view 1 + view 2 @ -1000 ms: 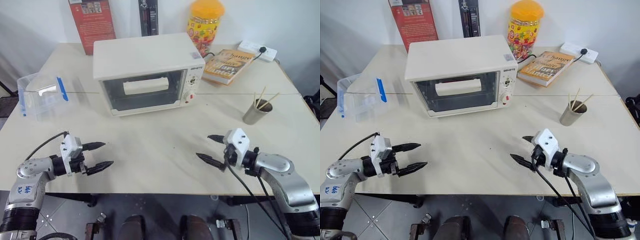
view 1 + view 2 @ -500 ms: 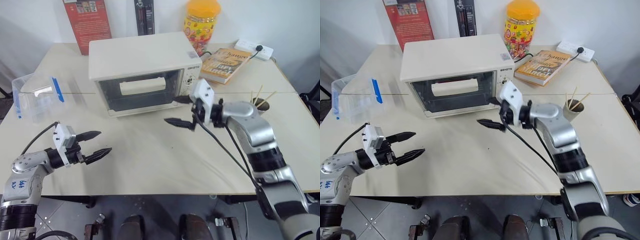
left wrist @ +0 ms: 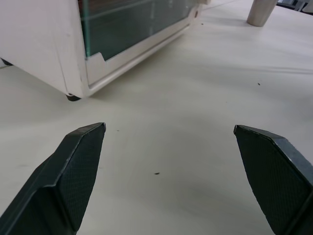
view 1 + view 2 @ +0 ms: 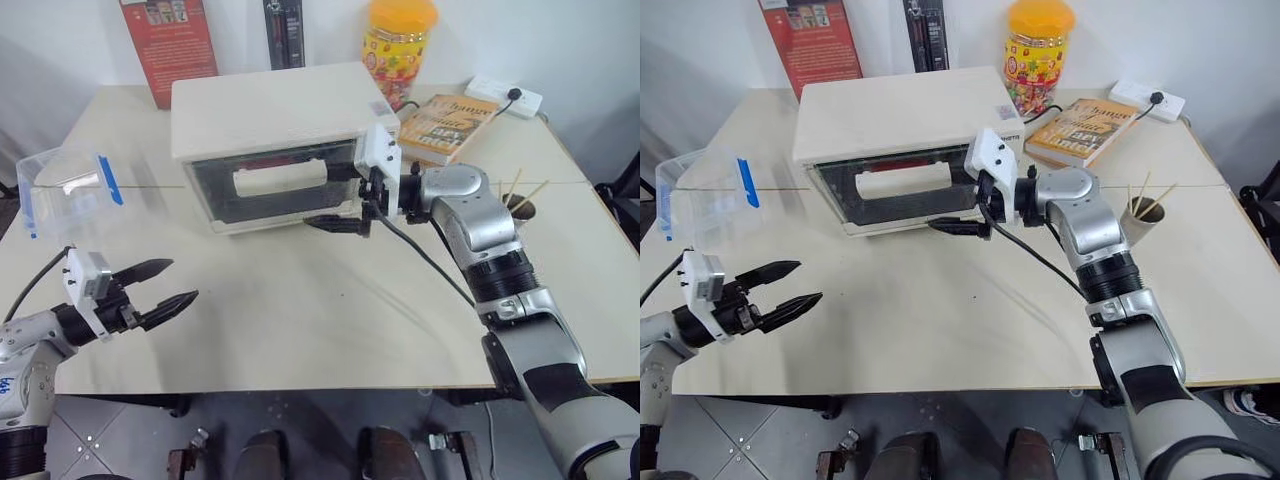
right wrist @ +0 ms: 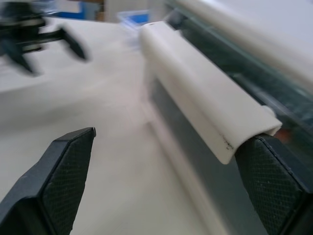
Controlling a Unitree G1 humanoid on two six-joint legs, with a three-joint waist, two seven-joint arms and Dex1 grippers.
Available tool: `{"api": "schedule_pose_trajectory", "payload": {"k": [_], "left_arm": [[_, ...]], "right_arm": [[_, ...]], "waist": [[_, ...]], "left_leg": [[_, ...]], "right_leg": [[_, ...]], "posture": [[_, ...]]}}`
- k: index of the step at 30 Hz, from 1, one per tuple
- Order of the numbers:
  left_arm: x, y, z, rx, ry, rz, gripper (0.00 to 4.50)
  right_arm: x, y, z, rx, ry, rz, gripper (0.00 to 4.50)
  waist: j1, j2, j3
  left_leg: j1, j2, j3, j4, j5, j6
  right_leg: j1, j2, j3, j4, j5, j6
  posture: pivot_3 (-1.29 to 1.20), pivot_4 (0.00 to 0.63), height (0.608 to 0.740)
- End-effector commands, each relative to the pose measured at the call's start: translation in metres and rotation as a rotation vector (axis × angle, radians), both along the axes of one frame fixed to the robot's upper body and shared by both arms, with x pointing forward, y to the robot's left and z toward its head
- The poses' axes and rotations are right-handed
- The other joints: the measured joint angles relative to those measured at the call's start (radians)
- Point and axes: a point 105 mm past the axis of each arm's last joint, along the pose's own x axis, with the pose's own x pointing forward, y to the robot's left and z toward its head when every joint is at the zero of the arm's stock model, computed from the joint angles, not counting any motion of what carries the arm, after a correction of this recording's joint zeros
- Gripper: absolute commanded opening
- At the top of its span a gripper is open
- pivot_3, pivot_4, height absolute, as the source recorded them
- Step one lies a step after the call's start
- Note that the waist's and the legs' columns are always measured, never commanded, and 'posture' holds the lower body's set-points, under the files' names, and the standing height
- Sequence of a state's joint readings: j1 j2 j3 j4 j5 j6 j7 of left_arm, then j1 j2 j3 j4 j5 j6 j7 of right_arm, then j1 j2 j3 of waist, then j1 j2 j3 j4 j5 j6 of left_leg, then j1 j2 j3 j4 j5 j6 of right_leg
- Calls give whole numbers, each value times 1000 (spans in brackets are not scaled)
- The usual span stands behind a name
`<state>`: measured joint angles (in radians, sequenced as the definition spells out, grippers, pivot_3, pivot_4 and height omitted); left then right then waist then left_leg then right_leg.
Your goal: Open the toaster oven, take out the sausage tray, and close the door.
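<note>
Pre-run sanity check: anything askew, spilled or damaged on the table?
Nothing stands out. The toaster oven sits flat with its door slightly open, the cup of sticks is upright, and the book and clear box lie flat. No spills visible. Both claws are open, holding nothing.

Right tool [image 4: 965, 205] spread at partly open door [image 4: 902, 193], toaster oven [image 4: 904, 146]

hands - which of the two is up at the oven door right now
The right hand: open, it sits at the right end of the door's white handle. The left hand, also open, hangs over bare table, well short of the oven.
</note>
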<state>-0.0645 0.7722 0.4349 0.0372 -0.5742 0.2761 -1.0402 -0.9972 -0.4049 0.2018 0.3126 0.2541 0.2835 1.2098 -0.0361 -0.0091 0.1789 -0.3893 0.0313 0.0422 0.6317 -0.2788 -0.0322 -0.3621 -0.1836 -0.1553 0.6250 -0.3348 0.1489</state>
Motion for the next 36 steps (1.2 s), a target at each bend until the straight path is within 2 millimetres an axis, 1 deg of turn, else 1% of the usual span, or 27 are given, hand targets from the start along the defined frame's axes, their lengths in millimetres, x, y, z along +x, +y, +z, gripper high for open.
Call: {"api": "schedule_pose_trajectory", "payload": {"k": [1, 4, 6, 8, 10, 11, 13, 15, 16, 17, 19, 21, 22, 24, 28, 31, 34, 36], "left_arm": [[-1, 15, 17, 22, -18, 43, 4476], [2, 25, 23, 43, -11, 79, 4476], [2, 27, 34, 54, -44, 53, 4476], [4, 29, 41, 58, -62, 46, 4092], [7, 27, 54, 18, -77, 21, 3615], [8, 25, 61, -4, -85, -4, 3301], [9, 22, 69, -28, -92, -36, 2837], [11, 18, 75, -46, -89, -85, 2188], [11, 16, 77, -53, -89, -104, 1942], [12, 14, 79, -66, -91, -127, 1566], [15, 12, 81, -84, -91, -153, 977], [23, 4, 78, -88, -76, -194, 268], [26, 1, 76, -82, -64, -208, 45], [37, -8, 70, -70, -54, -222, 45], [52, -21, 59, -57, -22, -247, 45], [66, -36, 50, -36, 10, -270, 45], [68, -42, 47, -26, 30, -303, 45], [71, -45, 47, -22, 31, -319, 45]], "right_arm": [[-25, 7, 0, -31, -24, 116, 4500], [-29, 4, -9, -52, -7, 109, 4500], [-31, 2, -16, -67, -3, 99, 4500], [-32, 2, -18, -69, 2, 93, 4500], [-34, 1, -21, -65, 10, 85, 4500], [-34, 1, -22, -63, 13, 81, 4500], [-35, 1, -24, -62, 16, 76, 4500], [-36, 1, -26, -59, 20, 66, 4500], [-37, 1, -27, -57, 22, 62, 4500], [-37, 1, -27, -52, 25, 57, 4500], [-38, 0, -28, -43, 30, 50, 4500], [-41, 0, -29, -27, 36, 42, 4500], [-42, 1, -29, -22, 38, 38, 4500], [-44, 1, -30, -10, 40, 30, 4500], [-47, 1, -31, 3, 45, 9, 4500], [-50, -1, -32, 14, 49, -20, 4500], [-52, -5, -35, 3, 60, -54, 4500], [-56, -13, -41, -27, 78, -83, 4500]], "waist": [[-4, 0, 0], [-9, 0, 0], [-7, 0, 0], [-6, 0, 0], [-6, 0, 0], [-5, -1, 0], [-2, -1, 0], [-3, -1, 0], [-2, -1, 0], [-2, -1, 0], [-2, -1, 0], [1, -1, 0], [3, -1, 0], [5, -1, 0], [3, -1, 0], [6, -2, 0], [5, -2, 0], [5, -2, 0]], "left_leg": [[0, 0, 0, 0, 0, 0], [0, 0, 1, -1, 0, 0], [0, 0, 1, 0, 0, 0], [0, 0, 1, 0, 0, 0], [0, 0, 2, 0, 0, 0], [0, 0, 2, 0, 0, 0], [0, 0, 1, 0, 0, 0], [0, 0, 2, 0, 0, 0], [0, 0, 2, 0, 0, 0], [0, 0, 2, 0, 0, 0], [0, 0, 2, 0, 0, 0], [0, 0, 2, 0, 0, 0], [0, 0, 2, 0, 0, 0], [0, 0, 2, 0, 0, 0], [0, 0, 2, 0, 0, 0], [-1, 0, 2, 0, 0, 0], [-1, 0, 2, 1, 0, 0], [-1, 0, 2, 0, 0, 0]], "right_leg": [[0, 0, 0, 0, 0, 0], [-1, 0, 0, 0, 0, 0], [-1, 0, 0, 0, 0, 0], [-1, 0, 0, 0, 0, 0], [-1, 0, 1, 0, 0, 0], [-2, 0, 0, 0, 0, 0], [-2, 0, 0, 1, 0, 0], [-2, 0, 1, 1, 0, 0], [-2, 0, 1, 1, 0, 0], [-2, 0, 0, 1, 0, 0], [-2, 0, 0, 1, 0, 0], [-2, 0, 1, 1, 0, 0], [-2, 0, 0, 1, 0, 0], [-1, 0, 1, 1, 0, 0], [-2, 0, 1, 1, 0, 0], [-2, 0, 0, 1, 0, 0], [-2, 0, 0, 1, 0, 0], [-3, 0, 0, 1, 0, 0]], "posture": [[0, 150, 740], [0, 150, 740], [0, 150, 740], [0, 150, 740], [0, 150, 740], [0, 150, 740], [0, 150, 740], [0, 150, 740], [0, 150, 740], [0, 150, 740], [0, 150, 740], [0, 150, 740], [0, 150, 740], [0, 150, 740], [0, 150, 740], [0, 150, 740], [0, 150, 740], [0, 150, 740]]}}
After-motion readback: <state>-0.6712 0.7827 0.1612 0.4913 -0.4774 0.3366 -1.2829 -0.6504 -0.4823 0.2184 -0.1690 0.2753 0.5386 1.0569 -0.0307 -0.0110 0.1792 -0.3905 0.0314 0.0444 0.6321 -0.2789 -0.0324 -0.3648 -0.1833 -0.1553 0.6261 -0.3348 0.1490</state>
